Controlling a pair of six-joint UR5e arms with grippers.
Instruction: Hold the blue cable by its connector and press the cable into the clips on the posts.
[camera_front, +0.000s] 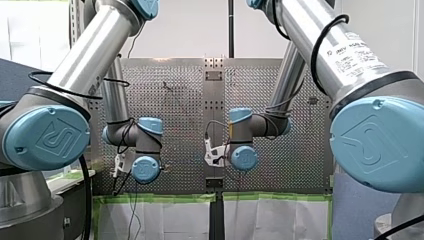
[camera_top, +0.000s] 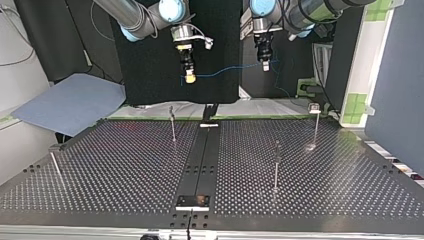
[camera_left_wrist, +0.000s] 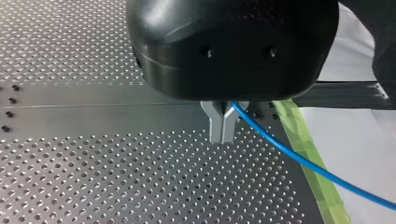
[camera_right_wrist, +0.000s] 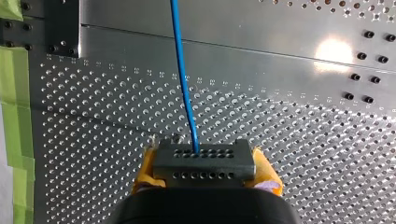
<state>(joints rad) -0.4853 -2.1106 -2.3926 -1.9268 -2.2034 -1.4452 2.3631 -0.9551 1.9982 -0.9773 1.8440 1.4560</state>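
Note:
The blue cable (camera_top: 225, 71) hangs in the air between my two grippers, high above the table's far edge in the top view. My right gripper (camera_top: 189, 76) with yellow pads (camera_right_wrist: 144, 173) is shut on the grey connector (camera_right_wrist: 204, 164), from which the cable (camera_right_wrist: 182, 74) runs ahead. My left gripper (camera_left_wrist: 222, 133) has its metal fingers shut on the cable (camera_left_wrist: 299, 158), which trails away beside it; in the top view it (camera_top: 266, 64) is at the right. Thin posts with clips stand on the table: one (camera_top: 172, 122) left of the middle, one (camera_top: 276, 165) right of it.
Two more posts stand at the perforated table's (camera_top: 125, 170) sides: one (camera_top: 315, 120) at the top view's far right, a leaning one (camera_top: 55, 167) at its left. A dark rail (camera_top: 200, 160) runs down the middle. Green tape (camera_left_wrist: 303, 140) edges the table.

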